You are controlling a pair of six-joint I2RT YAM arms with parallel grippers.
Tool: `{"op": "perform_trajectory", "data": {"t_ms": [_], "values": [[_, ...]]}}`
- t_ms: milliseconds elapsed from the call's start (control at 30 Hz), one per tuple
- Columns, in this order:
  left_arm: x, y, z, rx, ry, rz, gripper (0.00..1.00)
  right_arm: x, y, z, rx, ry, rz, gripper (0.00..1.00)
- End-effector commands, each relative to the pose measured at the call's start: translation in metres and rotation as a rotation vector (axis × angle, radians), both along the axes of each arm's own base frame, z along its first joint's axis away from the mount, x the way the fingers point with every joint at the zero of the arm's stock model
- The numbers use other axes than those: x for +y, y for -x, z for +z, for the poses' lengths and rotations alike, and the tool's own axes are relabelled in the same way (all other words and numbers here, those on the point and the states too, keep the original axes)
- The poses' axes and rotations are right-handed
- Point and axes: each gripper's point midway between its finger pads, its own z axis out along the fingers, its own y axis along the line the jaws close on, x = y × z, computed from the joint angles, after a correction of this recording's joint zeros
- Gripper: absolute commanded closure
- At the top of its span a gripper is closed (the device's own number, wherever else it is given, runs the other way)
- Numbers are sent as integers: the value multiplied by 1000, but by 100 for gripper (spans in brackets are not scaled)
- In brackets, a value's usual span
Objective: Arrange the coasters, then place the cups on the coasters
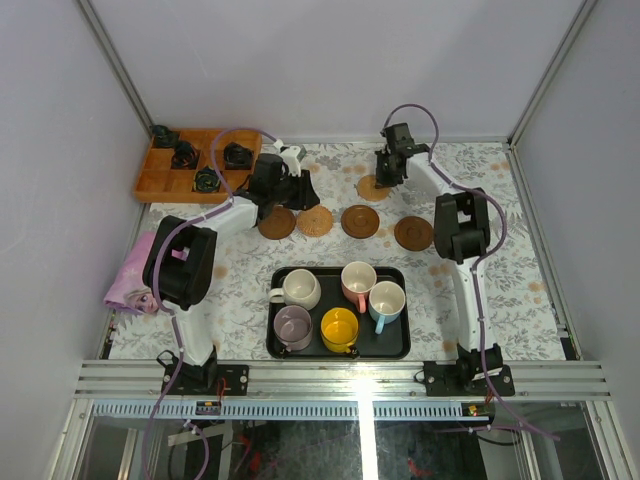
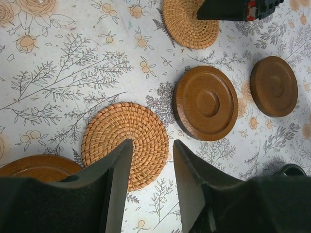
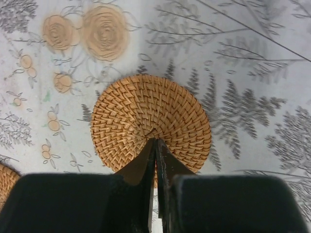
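Note:
Five coasters lie on the flowered cloth. Four form a row: wooden (image 1: 277, 222), woven (image 1: 315, 221), wooden (image 1: 360, 221), wooden (image 1: 413, 233). My left gripper (image 1: 298, 195) hovers open over the far rim of the row's woven coaster (image 2: 125, 145), its jaws (image 2: 151, 145) holding nothing. Behind the row sits a second woven coaster (image 1: 373, 187). My right gripper (image 3: 155, 141) is shut, its tips over that coaster's middle (image 3: 150, 121). Five cups stand in the black tray (image 1: 400, 340): cream (image 1: 300, 288), pink-handled (image 1: 357, 280), blue-handled (image 1: 386, 300), lilac (image 1: 292, 325), yellow (image 1: 339, 328).
An orange compartment box (image 1: 190, 165) with black parts sits at the back left. A pink cloth (image 1: 135, 275) lies at the table's left edge, beside the left arm. Grey walls close in the table on three sides.

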Motion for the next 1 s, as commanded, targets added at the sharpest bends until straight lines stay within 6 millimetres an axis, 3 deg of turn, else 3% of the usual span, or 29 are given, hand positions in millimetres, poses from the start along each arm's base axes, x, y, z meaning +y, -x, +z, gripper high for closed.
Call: {"op": "perform_trajectory", "data": {"t_ms": [0, 267, 367, 567, 700, 833, 967], "values": [[5, 3, 12, -21, 3, 9, 61, -68, 31, -35, 141, 118, -170, 95], [3, 5, 10, -17, 8, -6, 60, -168, 73, -25, 182, 214, -406, 94], [3, 6, 9, -15, 9, -8, 60, -189, 101, -20, 203, 243, -452, 94], [6, 5, 7, -11, 6, -4, 60, -197, 139, -18, 243, 282, -472, 94], [8, 6, 7, -12, 4, -2, 60, -198, 152, -15, 246, 282, -476, 94], [9, 6, 8, -17, 5, -3, 59, -197, 143, 3, 187, 271, -461, 94], [11, 3, 11, -28, 10, -1, 58, -191, 121, 37, 88, 228, -434, 93]]}}
